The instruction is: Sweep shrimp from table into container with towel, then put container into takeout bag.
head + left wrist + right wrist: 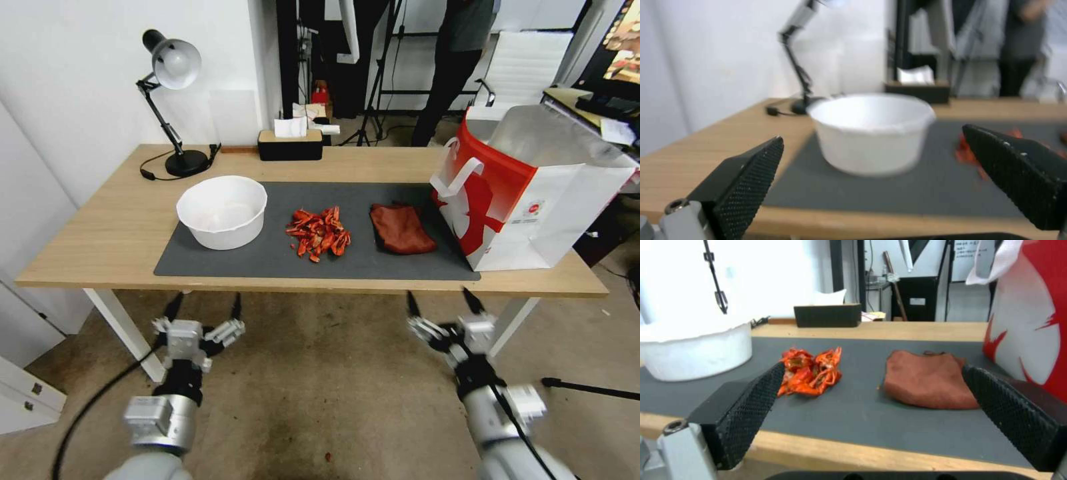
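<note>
A pile of glossy red-orange shrimp point(319, 233) point(810, 371) lies mid-mat on the table point(120, 227). The white round container point(222, 211) point(871, 131) stands to its left, the brick-red towel point(401, 229) point(928, 378) lies flat to its right. The red and white takeout bag point(527, 193) point(1031, 316) stands open at the right end. My left gripper point(203, 307) point(871, 173) hangs open above and in front of the table's front edge, facing the container. My right gripper point(443, 303) point(871, 406) is open too, above and in front of the front edge and facing the towel and shrimp.
A black desk lamp point(175, 100) and a black tissue box point(290, 143) stand along the table's back edge. Bare wood lies left of the mat. The floor in front of the table is open concrete.
</note>
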Controlling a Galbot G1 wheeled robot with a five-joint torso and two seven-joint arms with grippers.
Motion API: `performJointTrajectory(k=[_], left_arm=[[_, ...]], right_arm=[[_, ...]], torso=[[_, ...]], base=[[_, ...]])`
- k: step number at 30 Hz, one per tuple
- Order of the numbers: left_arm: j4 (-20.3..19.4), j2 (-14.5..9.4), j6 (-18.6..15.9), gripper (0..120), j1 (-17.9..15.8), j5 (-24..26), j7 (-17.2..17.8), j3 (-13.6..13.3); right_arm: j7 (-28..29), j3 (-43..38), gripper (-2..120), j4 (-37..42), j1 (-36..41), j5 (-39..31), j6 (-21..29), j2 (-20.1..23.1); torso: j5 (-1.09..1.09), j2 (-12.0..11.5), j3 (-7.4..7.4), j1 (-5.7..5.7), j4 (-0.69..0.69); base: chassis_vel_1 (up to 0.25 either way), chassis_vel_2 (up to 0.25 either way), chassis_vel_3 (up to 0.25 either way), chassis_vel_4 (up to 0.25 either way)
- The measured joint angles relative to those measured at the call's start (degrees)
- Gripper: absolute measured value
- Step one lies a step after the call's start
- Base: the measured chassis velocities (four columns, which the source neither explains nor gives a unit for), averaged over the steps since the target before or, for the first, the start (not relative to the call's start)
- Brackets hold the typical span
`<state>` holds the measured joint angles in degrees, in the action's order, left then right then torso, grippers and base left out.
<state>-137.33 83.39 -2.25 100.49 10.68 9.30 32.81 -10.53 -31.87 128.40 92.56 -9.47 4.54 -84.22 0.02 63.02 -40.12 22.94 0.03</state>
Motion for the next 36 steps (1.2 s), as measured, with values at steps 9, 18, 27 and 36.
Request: performJointTrajectory(k=[9,18,27,36], left_arm=[[1.2,-0.4,0.5,100,0.1,1.6,1.6,-0.2],[2.4,-0.4,1.5,100,0.9,0.8,1.6,-0.6],[3.7,-4.6,2.5,100,-2.4,2.4,0.7,1.5],[10.6,-23.7,-1.4,100,-15.3,15.1,-0.7,2.6]], right_arm=[[0.1,-4.1,100,-1.5,-1.1,-2.6,-1.1,0.9],[-0.1,-3.8,100,-2.1,-1.0,-3.1,-1.2,0.6],[-0.7,-2.3,100,-2.7,-0.9,-2.6,-1.8,0.4],[-0.3,-1.2,100,-3.1,0.4,-1.3,-1.9,1.4]], torso=[[-0.03,0.0,0.00,-0.01,-0.03],[-0.03,0.0,0.01,-0.02,-0.03],[-0.03,0.0,0.01,-0.03,-0.03],[-0.06,0.0,0.01,-0.03,-0.03]], base=[[0.000,0.000,0.000,0.000],[0.000,0.000,0.000,0.000],[0.000,0.000,0.000,0.000],[0.000,0.000,0.000,0.000]])
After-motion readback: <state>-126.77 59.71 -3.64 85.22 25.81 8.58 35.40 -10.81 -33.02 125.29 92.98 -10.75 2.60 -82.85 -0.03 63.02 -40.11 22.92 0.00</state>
